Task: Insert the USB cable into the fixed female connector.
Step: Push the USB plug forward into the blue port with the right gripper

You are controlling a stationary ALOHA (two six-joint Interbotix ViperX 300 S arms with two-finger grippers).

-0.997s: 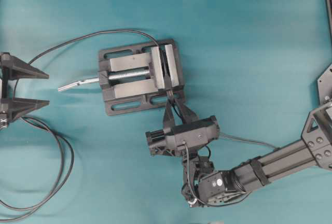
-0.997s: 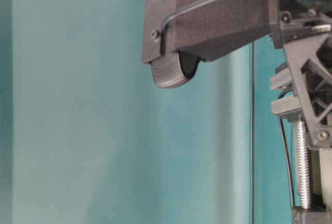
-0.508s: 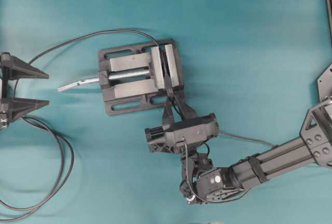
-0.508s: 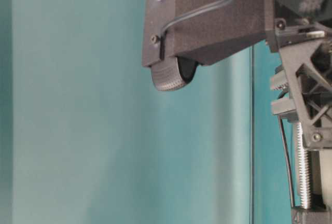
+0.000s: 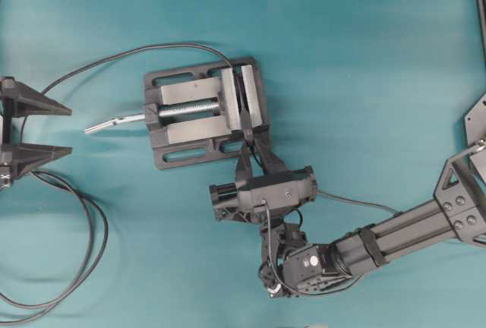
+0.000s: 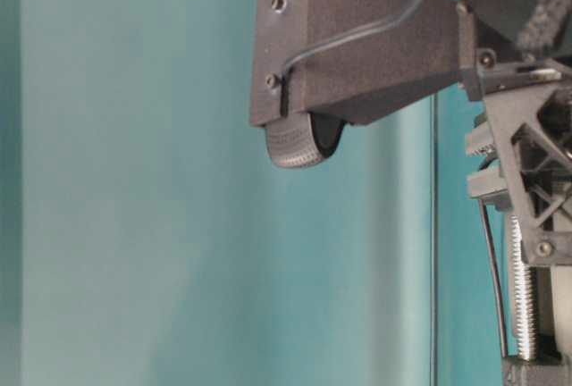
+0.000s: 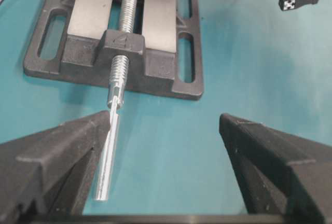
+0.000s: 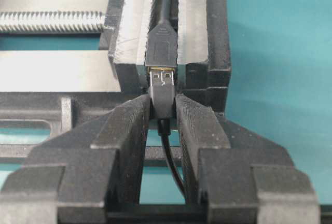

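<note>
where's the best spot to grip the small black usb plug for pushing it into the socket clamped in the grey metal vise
By the flat sides of the small black USB plug's moulded body, just behind its metal tip, coming in from the cable end. The right gripper grips there now, its fingers on either side, leaving the tip free and lined up with the black socket block in the grey metal vise.

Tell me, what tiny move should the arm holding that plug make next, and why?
Probably a short, straight push toward the vise. The right gripper pinches the USB cable plug, whose metal tip sits at the mouth of the fixed female connector, lined up but apparently not fully seated.
</note>
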